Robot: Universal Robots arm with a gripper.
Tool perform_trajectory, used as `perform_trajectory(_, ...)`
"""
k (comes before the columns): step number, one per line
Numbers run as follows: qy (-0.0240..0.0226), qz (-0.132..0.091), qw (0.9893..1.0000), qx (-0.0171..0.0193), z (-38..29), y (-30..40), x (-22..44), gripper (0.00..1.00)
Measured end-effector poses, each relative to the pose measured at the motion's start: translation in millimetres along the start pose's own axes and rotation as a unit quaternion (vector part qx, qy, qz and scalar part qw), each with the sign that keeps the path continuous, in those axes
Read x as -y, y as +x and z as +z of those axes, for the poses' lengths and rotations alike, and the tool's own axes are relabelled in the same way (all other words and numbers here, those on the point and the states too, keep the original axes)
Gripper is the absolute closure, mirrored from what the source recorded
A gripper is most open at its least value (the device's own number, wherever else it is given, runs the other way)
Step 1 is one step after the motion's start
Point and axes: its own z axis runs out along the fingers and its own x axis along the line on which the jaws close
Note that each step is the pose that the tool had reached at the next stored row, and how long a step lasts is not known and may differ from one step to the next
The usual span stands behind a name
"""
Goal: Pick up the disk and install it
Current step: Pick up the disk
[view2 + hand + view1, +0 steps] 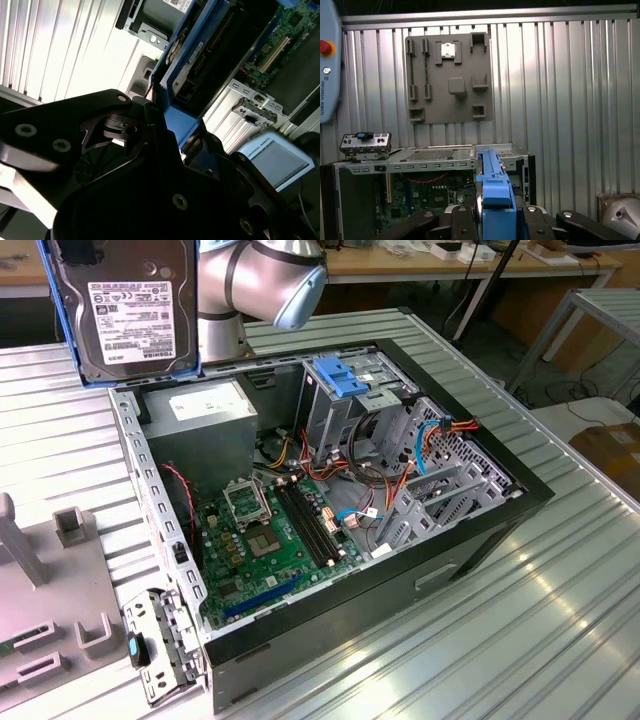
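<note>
In the exterior view the disk (125, 310) hangs upright in the air above the corner of the open computer case (330, 500), by the power-supply box (205, 412). Its label faces the camera and blue rails run along its edges. The arm (262, 278) stands just behind it.

In the second wrist view the pincer (175, 125) is clamped on the blue frame at one end of the disk. The disk shows edge-on and reaches away toward the case's motherboard (280, 40).

In the first wrist view the blue rail (492, 192) sits between the black fingers (455, 220), which press it from both sides above the case. A grey fixture board (447, 77) lies on the worktop (580, 100) beyond the case.

The disk looks like a stiff, dense metal block, probably heavy for its size, with smooth faces that could slip. It is likely sensitive to knocks, and the plastic rails may flex or unclip under a hard squeeze. The soundest hold is likely across the two side rails, clear of the label face and the connector end.
</note>
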Motion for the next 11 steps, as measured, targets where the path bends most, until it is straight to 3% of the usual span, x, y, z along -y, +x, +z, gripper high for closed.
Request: perform_trajectory(11, 0.0002, 0.0, 1.0, -0.0001, 1.7, -1.2, 21.9, 0.63)
